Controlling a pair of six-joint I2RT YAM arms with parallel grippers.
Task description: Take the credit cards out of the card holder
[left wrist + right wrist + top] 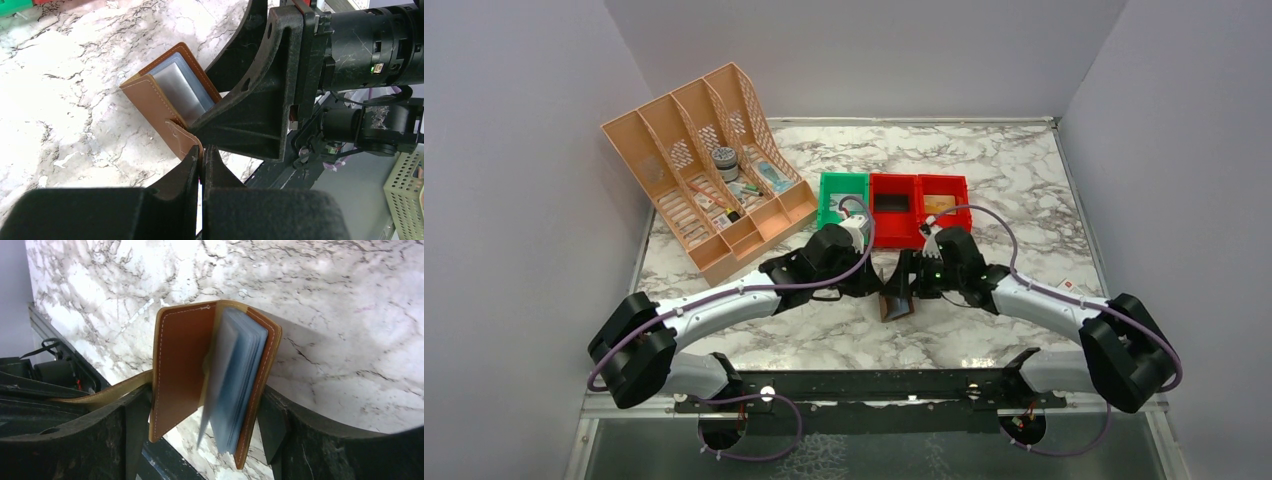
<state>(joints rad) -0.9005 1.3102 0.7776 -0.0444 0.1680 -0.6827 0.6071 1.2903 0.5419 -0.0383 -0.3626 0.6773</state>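
- Card holder (182,365) of brown leather is open like a book between the two grippers, over the marble table (1024,180), midway left to right and towards the near edge. Whether it rests on the marble I cannot tell.
- Left gripper (201,156) — jaws pinched tight — is clamped on the holder's leather tab.
- Right gripper (204,399) has its jaws spread wide, one finger on each side of the open covers. Whether the pads touch the leather I cannot tell.
- Credit cards (186,92), pale grey-blue, sit inside the holder between its covers (too blurred in the right wrist view to count).
- Farther back, a green bin (827,205) and two red bins (892,180) stand in a row — a peach file rack (639,140) is at the far left.
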